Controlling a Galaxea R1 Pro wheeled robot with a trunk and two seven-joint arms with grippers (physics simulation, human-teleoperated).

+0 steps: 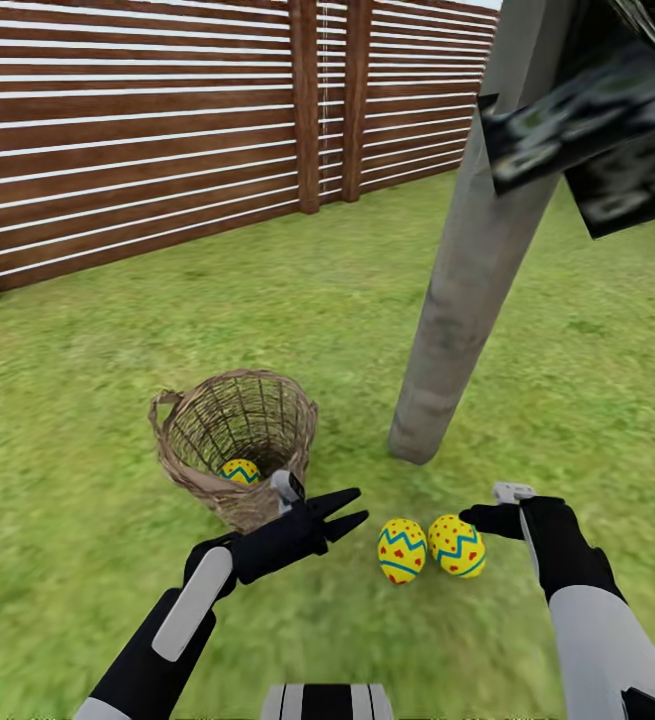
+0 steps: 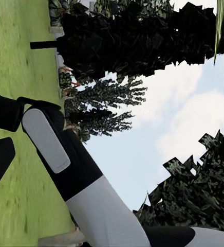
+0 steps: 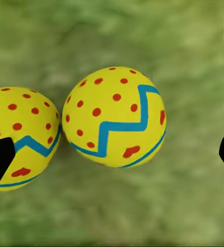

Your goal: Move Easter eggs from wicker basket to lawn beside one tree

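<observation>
Green lawn (image 1: 87,400) w/ slat fence (image 1: 117,130), tree (image 1: 467,290).

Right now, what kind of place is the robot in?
Most likely a fenced garden or backyard: a mown lawn underfoot, a brown slatted wooden fence behind, and a tree trunk rising from the grass beside a wicker basket.

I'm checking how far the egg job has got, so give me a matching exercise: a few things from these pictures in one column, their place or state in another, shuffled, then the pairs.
Things:
1. wicker basket
2. two eggs on the lawn
3. left gripper
4. tree trunk

Place or state:
A. open, holding nothing, beside the basket
B. side by side on the grass near the trunk's foot
C. still holds one egg
D. rises from the grass behind the eggs

Pairs: 1-C, 2-B, 3-A, 4-D
</observation>
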